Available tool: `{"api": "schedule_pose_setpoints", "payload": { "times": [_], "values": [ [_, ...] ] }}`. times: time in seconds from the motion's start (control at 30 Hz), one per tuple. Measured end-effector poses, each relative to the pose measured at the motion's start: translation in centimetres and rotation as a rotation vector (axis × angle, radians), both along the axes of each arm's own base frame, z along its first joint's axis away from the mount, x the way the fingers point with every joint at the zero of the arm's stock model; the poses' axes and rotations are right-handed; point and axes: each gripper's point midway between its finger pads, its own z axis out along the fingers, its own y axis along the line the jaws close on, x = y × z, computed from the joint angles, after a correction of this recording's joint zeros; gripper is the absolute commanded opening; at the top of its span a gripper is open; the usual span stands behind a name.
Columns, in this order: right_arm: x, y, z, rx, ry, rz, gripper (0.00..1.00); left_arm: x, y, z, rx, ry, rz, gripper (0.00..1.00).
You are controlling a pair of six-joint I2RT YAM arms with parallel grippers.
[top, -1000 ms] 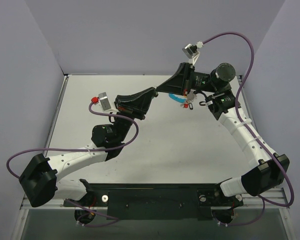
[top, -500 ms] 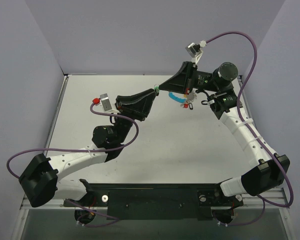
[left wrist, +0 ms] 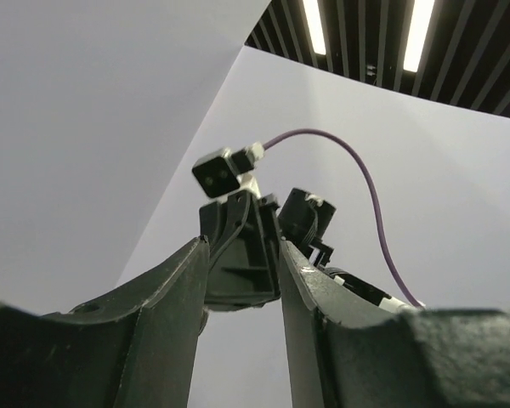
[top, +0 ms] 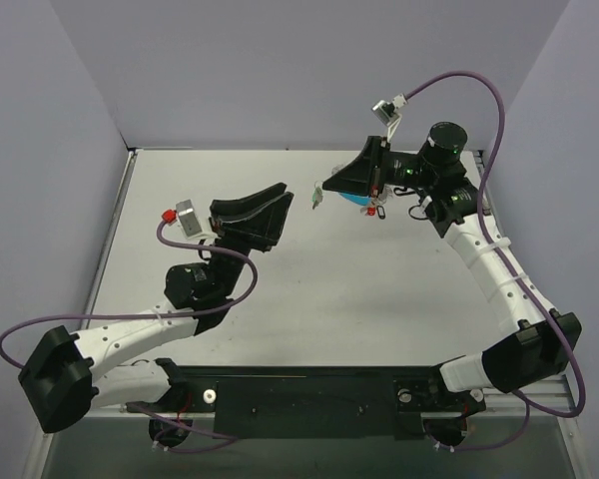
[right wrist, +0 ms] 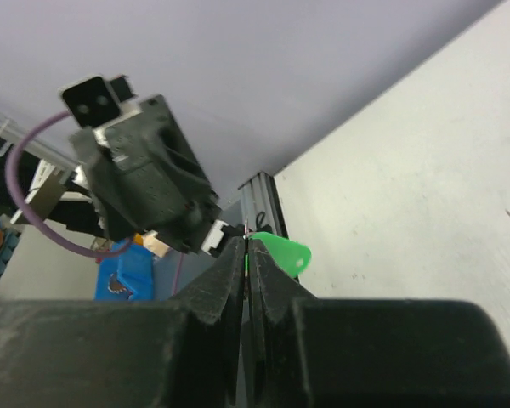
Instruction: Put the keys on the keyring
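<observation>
My right gripper (top: 325,189) (right wrist: 247,242) is raised over the far middle of the table, shut on the green key's small ring. The green key (top: 316,197) (right wrist: 285,253) hangs right at its fingertips. The keyring's light-blue segment (top: 359,200) and small dark tags (top: 379,211) show under the right gripper's body; the remainder of the loop is hidden. To the left, a short gap away, my left gripper (top: 283,203) (left wrist: 242,242) stands open and empty. It points up at the right gripper, apart from the key. No other keys show.
Grey walls close the table (top: 309,289) at the back and both sides. An aluminium rail (right wrist: 259,200) runs along the table's edge, with a blue object (right wrist: 119,276) beyond it. The right arm's purple cable (top: 484,110) loops high above.
My left gripper opened, let go of the green key and drew back to the left. The key stays at the right gripper's tips, which shifted slightly right and stayed shut.
</observation>
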Motion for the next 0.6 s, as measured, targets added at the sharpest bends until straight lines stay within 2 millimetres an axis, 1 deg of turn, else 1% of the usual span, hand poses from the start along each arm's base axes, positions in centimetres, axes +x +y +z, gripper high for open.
{"api": "schedule_pose_setpoints", "payload": {
  "times": [0.13,0.23,0.3,0.43,0.5,0.57,0.6],
  "values": [
    [0.7,-1.6,-3.7,-0.120,0.004,-0.050,0.00,-1.5,2.6,0.6,-0.018,-0.032,0.034,0.51],
    [1.0,-3.9,-7.2,-0.246,-0.009,-0.101,0.00,-2.2,4.2,0.4,0.005,-0.030,0.061,0.53],
    [0.7,-5.7,-10.3,-0.367,-0.020,-0.120,0.00,-2.3,4.9,-0.3,0.036,-0.013,0.078,0.53],
    [-1.1,-9.3,-16.1,-0.608,-0.031,-0.103,0.00,-2.3,6.0,-3.5,0.142,0.048,0.104,0.53],
    [-2.8,-11.2,-19.4,-0.729,-0.025,-0.069,0.00,-2.2,6.3,-5.3,0.200,0.082,0.115,0.53],
    [-4.7,-13.3,-22.6,-0.836,-0.002,-0.030,0.00,-2.3,6.7,-7.6,0.278,0.124,0.122,0.53],
    [-5.6,-14.5,-24.1,-0.888,0.015,-0.012,0.00,-2.4,6.8,-8.0,0.295,0.129,0.127,0.53]
  ]
}}
